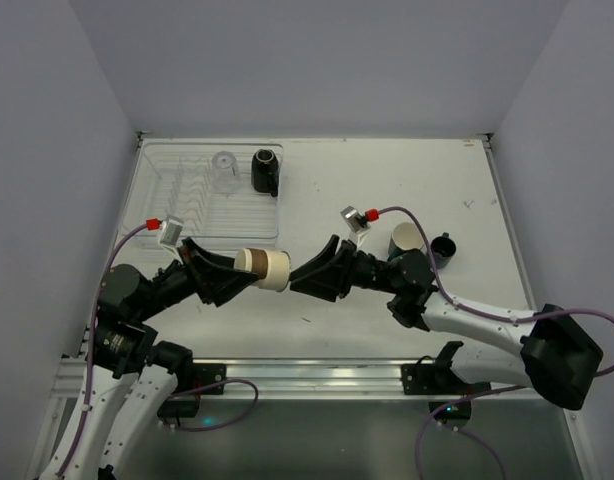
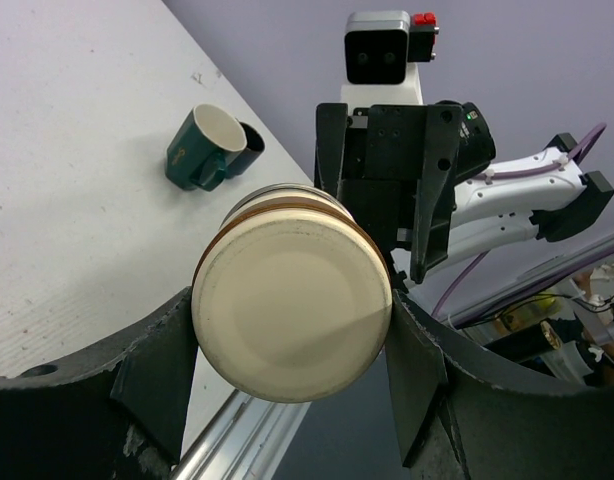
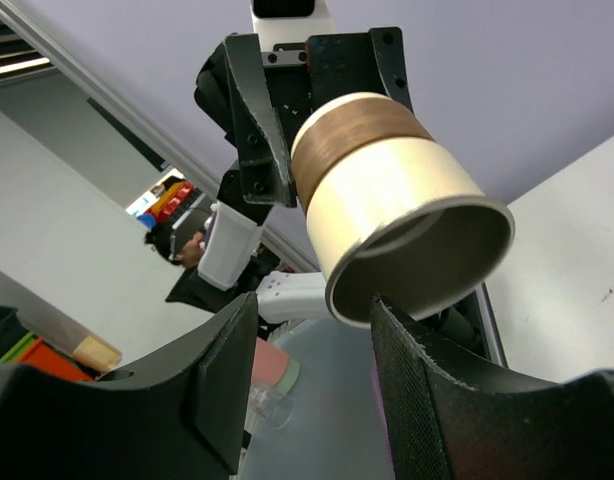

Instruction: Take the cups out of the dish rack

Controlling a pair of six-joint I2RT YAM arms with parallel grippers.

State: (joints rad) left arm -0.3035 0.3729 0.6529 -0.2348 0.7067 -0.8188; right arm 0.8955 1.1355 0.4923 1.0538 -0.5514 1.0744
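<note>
The cream cup with a brown band point(image 1: 264, 268) lies on its side in the air between both arms. My left gripper point(image 1: 237, 272) is shut on its base end; in the left wrist view both pads press the sides of the cup point(image 2: 292, 310). My right gripper point(image 1: 305, 280) is open at the cup's mouth; in the right wrist view point(image 3: 315, 305) one fingertip is at the rim of the cup point(image 3: 387, 215). The clear dish rack point(image 1: 187, 215) holds a clear cup point(image 1: 225, 170) and a black mug point(image 1: 265, 172). A dark teal cup point(image 1: 407, 240) and a dark cup point(image 1: 443, 247) sit on the table at right.
The white table point(image 1: 387, 180) is walled on three sides. The teal cup point(image 2: 202, 145) lies with the dark cup point(image 2: 251, 143) behind it in the left wrist view. A metal rail point(image 1: 317, 375) runs along the near edge.
</note>
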